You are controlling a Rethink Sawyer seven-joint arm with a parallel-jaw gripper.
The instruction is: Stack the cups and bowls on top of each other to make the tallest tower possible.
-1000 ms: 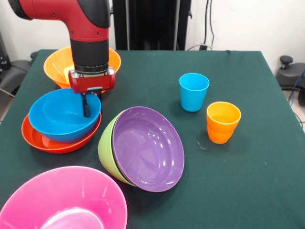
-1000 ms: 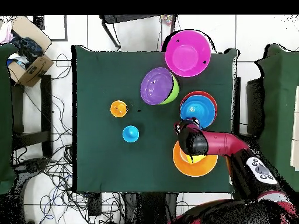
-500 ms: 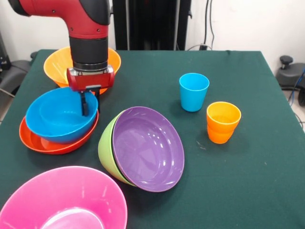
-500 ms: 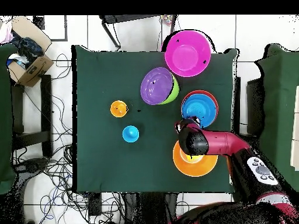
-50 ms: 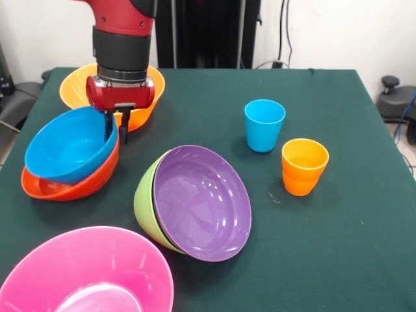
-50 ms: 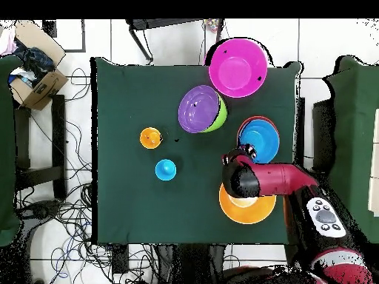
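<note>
Two nested bowls are tilted: a glossy blue plastic bowl sits inside a glossy red-orange plastic bowl, both tipped with the rim nearest the arm raised. Red and black arm comes down over them; its end effector has one dark finger inside the blue bowl's raised rim and one outside, pinching that rim. In the overhead view the end effector sits at the pair's edge, close to one side edge of the worktop, which wears a dark green cloth.

Big orange plastic bowl stands upright just behind the arm, near a back corner of the worktop; the arm hides part of it. It is empty apart from what the arm covers.

Purple plastic bowl nested in a green plastic bowl, the pair lying on its side near the worktop's middle, mouth up and outward.

Large pink plastic bowl upright at a front corner, partly cut off.

Small blue plastic tumbler upright, mid-worktop. Orange plastic tumblers, nested, upright just beside it, apart and not touching.
</note>
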